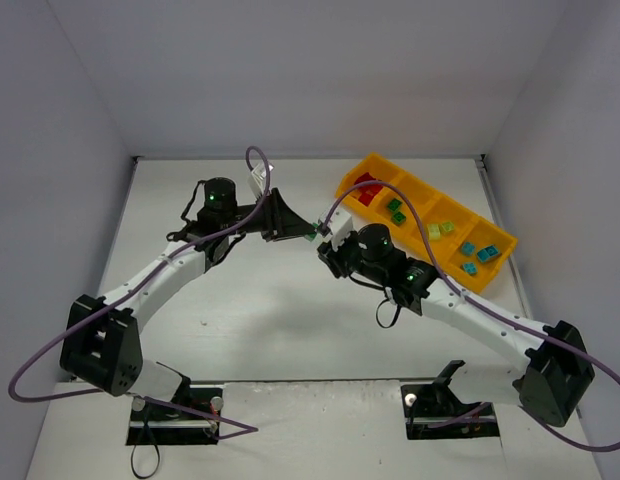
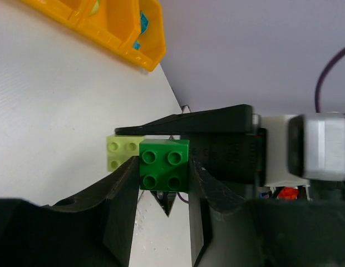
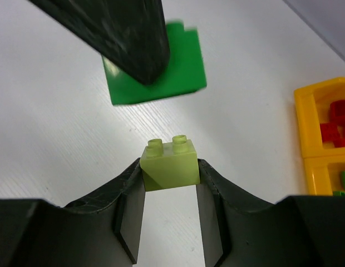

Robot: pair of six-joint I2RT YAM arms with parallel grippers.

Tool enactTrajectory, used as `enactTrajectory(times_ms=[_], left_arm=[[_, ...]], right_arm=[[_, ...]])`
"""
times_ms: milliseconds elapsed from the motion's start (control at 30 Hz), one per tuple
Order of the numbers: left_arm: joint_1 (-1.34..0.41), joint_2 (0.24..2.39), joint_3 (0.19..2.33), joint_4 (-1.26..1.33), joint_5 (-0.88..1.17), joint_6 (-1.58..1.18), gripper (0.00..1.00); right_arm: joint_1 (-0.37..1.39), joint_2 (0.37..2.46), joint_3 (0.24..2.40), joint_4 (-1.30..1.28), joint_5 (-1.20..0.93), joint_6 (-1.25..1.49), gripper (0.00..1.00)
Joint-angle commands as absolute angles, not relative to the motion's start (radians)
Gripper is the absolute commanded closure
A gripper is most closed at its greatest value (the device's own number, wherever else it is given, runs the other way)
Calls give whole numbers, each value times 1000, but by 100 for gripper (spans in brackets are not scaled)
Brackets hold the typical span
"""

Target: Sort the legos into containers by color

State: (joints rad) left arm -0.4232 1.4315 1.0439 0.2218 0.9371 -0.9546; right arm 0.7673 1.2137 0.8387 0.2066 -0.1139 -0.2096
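My left gripper (image 2: 163,172) is shut on a dark green brick (image 2: 164,166), held above the table. My right gripper (image 3: 170,169) is shut on a pale yellow-green brick (image 3: 169,164). The two grippers meet tip to tip at the table's middle (image 1: 318,234), and the two bricks sit side by side, the pale one (image 2: 121,153) just beyond the green one (image 3: 181,69). The orange-yellow tray (image 1: 410,183) lies at the back right. Its four compartments hold red bricks (image 1: 368,190), dark green bricks (image 1: 397,212), pale yellow-green bricks (image 1: 440,229) and teal bricks (image 1: 480,255).
White walls close the table at the back and both sides. A purple cable (image 1: 255,160) loops above the left arm, and another runs along the right arm. The tray's end (image 3: 317,97) shows at the right of the right wrist view.
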Motion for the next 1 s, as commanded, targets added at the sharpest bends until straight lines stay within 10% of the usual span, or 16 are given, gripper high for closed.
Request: enactTrajectory(times_ms=[0,967], left_arm=[[-419,1368,1115,310,979,-962,100],[-402,1243,1058,-57,848,-704,100]], right_arm=[[772,1204,836,236,-68,-215,100],[275,1175,838,152,155,106,100]])
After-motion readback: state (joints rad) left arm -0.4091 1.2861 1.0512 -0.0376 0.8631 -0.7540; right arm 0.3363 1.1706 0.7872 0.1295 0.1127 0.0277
